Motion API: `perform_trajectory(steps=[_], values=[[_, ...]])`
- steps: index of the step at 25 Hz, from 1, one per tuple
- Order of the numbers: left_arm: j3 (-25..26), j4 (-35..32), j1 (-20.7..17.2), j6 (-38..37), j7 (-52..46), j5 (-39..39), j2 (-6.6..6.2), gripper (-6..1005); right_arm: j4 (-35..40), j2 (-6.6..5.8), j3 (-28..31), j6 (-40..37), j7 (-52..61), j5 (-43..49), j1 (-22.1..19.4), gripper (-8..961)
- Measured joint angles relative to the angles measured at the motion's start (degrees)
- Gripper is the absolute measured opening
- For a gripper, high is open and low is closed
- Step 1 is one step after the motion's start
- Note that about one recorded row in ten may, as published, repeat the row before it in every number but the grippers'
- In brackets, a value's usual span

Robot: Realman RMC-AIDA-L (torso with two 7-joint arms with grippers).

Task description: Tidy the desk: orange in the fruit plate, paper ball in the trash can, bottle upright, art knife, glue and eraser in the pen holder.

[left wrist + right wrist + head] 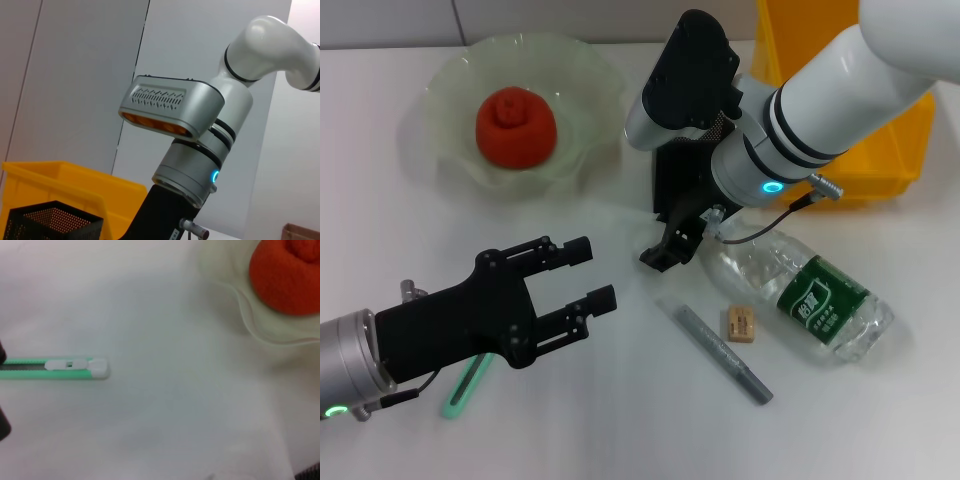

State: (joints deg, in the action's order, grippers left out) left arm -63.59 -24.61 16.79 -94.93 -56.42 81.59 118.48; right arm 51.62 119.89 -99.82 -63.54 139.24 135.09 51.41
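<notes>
Bright overhead light is washing my desk [570, 420] evenly; shadows are staying soft; my right wrist view is staying mostly clear.

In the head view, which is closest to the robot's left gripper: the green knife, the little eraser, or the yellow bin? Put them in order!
From the left gripper, in the head view:
1. Green art knife: just below the gripper's body, partly hidden by it.
2. Eraser: farther right, beside the lying bottle.
3. Yellow bin: far back right corner, behind the right arm.

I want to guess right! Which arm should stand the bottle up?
Probably the right. Its pincer is down right beside the neck of the lying bottle. The left pincer hovers open farther off, over the green art knife.
</notes>
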Motion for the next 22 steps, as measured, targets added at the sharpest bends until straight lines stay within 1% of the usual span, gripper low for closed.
perform_trajectory(steps=[6,9,12,13,14,16,17,18,19,20,22], values=[[0.07,0.00,-0.08,-0.02,0.00,-0.08,0.00,607,0.58,0.00,-0.03,0.06,0.00,-0.14,-0.38,531],[0.08,0.00,-0.04,0.00,0.00,-0.11,-0.01,607,4.26,-0.02,0.04,-0.19,-0.01,-0.84,-2.66,504],[0.07,0.00,-0.05,0.00,0.00,-0.14,0.00,607,13.01,-0.30,0.28,-0.20,-0.66,-2.40,-8.38,484],[0.05,0.00,-0.09,0.01,0.00,-0.14,0.00,607,19.82,-0.30,0.98,0.30,-2.48,-3.60,-13.33,484],[0.05,0.00,-0.09,0.01,0.00,-0.14,0.00,607,19.82,-0.30,0.98,0.30,-2.48,-3.60,-13.33,483],[0.08,0.01,-0.12,0.01,0.00,-0.16,-0.01,607,24.47,-0.24,1.56,1.13,-5.16,-6.18,-17.67,483],[0.08,0.01,-0.12,0.01,0.00,-0.16,-0.01,607,26.67,-0.27,1.95,1.72,-6.95,-8.55,-20.14,482],[0.10,0.00,-0.13,0.01,0.00,-0.17,-0.01,607,29.39,-0.36,3.36,2.31,-12.13,-15.03,-24.29,482],[0.11,0.00,-0.11,0.01,0.00,-0.20,0.00,607,29.39,-0.36,3.36,2.31,-12.13,-15.03,-24.29,482],[0.12,0.00,-0.11,0.01,0.00,-0.21,0.00,607,30.30,-0.39,4.78,2.35,-16.00,-19.99,-26.56,481],[0.12,0.01,-0.08,0.01,0.00,-0.21,0.00,607,30.44,-0.40,7.37,1.82,-22.52,-28.78,-29.61,481]])
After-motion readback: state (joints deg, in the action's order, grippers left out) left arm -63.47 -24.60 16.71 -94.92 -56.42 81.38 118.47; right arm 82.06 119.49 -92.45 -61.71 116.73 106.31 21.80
